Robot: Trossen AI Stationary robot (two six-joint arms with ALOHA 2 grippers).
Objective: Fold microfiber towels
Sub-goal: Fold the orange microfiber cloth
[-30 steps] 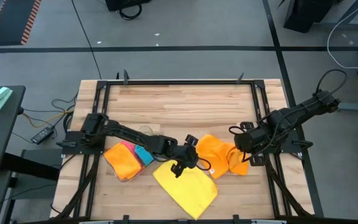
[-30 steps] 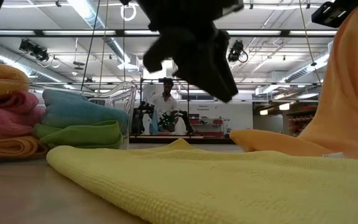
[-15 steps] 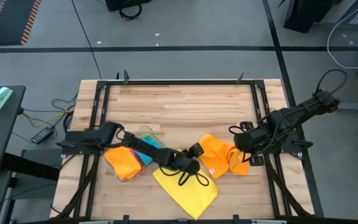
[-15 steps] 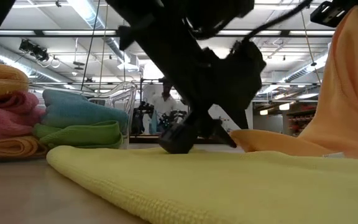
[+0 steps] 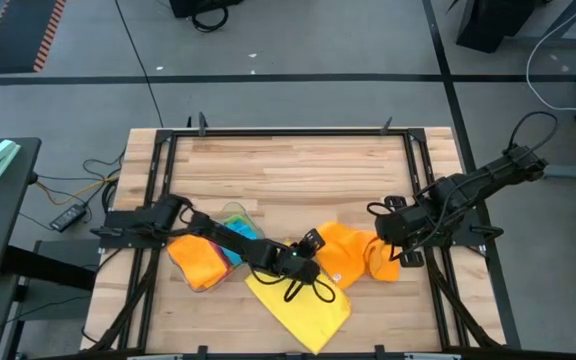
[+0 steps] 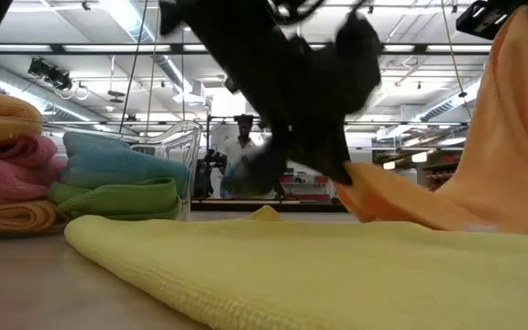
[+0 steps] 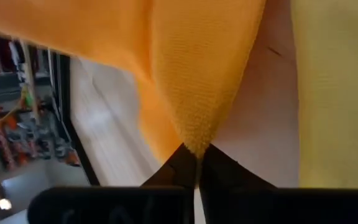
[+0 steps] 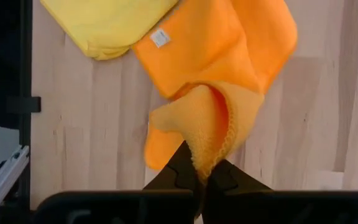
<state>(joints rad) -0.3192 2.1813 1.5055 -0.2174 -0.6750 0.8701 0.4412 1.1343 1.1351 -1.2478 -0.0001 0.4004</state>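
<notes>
Behind the wooden table (image 5: 298,165) you see a big hall. Your left gripper (image 5: 308,246) is closed on one corner of the orange towel (image 5: 348,250), your right gripper (image 5: 392,240) pinches its other side. Beside it lies the yellow towel (image 5: 303,300), near the folded stack (image 5: 208,255).

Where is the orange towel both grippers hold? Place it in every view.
High: orange towel, right of centre.
Low: right side, hanging.
Left wrist: top, pinched by left gripper.
Right wrist: centre, pinched by right gripper.
Shared landmark: yellow towel beside it.
</notes>
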